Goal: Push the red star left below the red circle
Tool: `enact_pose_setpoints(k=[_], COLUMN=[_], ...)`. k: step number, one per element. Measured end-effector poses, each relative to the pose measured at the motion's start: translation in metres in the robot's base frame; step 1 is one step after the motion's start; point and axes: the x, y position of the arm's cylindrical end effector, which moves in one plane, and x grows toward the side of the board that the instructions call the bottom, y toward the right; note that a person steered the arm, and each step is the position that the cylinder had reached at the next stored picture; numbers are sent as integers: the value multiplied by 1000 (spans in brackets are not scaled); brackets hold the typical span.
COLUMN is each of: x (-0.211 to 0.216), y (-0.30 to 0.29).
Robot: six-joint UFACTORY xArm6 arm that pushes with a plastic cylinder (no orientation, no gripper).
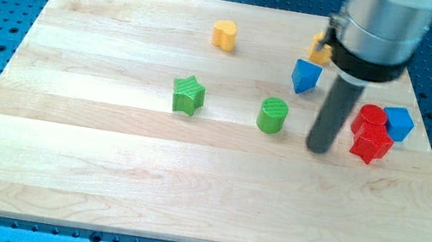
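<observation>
The red star (371, 144) lies at the view's right on the wooden board (103, 173). The red circle (369, 117) touches it just above. My tip (319, 148) rests on the board a short way left of the red star, between it and the green cylinder (272, 115). A small gap shows between the tip and the star.
A blue block (399, 123) touches the red circle on its right. A blue triangular block lies above and left of the rod. A yellow block (320, 48) is partly hidden behind the arm. A yellow heart (225, 34) and a green star (188, 95) lie further left.
</observation>
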Motion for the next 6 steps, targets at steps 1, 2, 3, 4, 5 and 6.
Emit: enact_pose_setpoints(k=[1, 2, 3, 4, 5, 6], x=[48, 38, 0, -15, -16, -25], y=[20, 105, 102, 75, 55, 53])
